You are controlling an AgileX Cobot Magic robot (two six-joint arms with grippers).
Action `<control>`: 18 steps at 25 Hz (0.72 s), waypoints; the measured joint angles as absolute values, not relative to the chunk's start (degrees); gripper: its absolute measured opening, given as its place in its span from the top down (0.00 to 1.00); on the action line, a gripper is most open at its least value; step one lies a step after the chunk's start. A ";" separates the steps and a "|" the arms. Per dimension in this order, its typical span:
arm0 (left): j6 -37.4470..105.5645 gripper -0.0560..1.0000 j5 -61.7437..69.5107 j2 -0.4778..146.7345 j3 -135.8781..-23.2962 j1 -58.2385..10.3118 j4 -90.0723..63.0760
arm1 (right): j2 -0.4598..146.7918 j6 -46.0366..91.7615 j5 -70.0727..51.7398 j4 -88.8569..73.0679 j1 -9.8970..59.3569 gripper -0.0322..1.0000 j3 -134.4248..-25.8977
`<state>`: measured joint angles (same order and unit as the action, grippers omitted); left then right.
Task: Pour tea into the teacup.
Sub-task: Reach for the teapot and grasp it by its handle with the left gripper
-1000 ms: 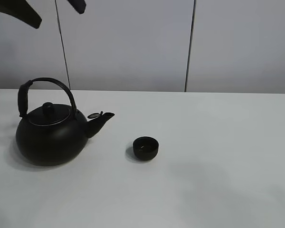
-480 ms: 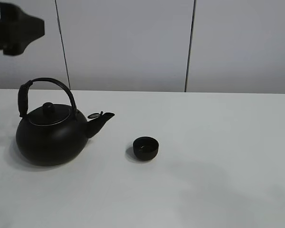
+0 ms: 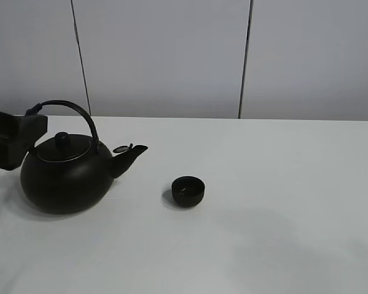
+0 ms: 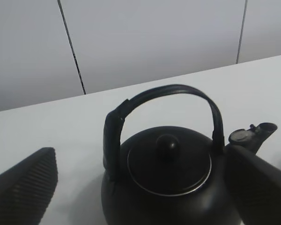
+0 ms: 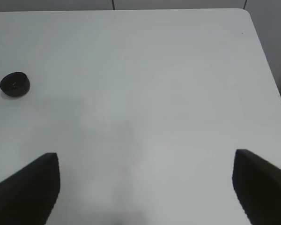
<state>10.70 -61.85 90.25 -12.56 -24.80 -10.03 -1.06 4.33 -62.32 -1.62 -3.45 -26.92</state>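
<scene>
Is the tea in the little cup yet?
Not yet. Nothing looks done: the kettle stands upright on the table, its spout apart from the cup. In hand: the left gripper is open beside the kettle's handle, not gripping. Left: grasp the handle, lift, tip over the cup.

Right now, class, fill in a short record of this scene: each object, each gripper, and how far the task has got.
kettle: black, upright on the white table, lid on, spout towards the teacup
teacup: small, black, upright, apart from the kettle; contents too dark to tell
left gripper: open, beside the kettle's handle, not gripping it
right gripper: open, above bare table, holding nothing
pouring: not begun
</scene>
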 joint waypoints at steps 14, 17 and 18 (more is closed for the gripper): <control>4.55 0.29 -64.88 100.24 -15.08 -16.45 -5.54 | -1.06 4.33 -62.32 -1.60 -3.45 0.30 -26.92; 3.28 0.29 -64.93 100.24 -16.67 -15.87 -4.18 | -1.06 4.33 -62.32 -1.56 -3.45 0.30 -26.92; 3.28 0.29 -64.93 100.29 -17.30 -15.87 -4.06 | -1.06 4.33 -62.32 -1.56 -3.45 0.30 -26.92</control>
<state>3.28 -64.93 100.29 -17.30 -15.87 -4.06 -1.06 4.33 -62.32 -1.56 -3.45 -26.92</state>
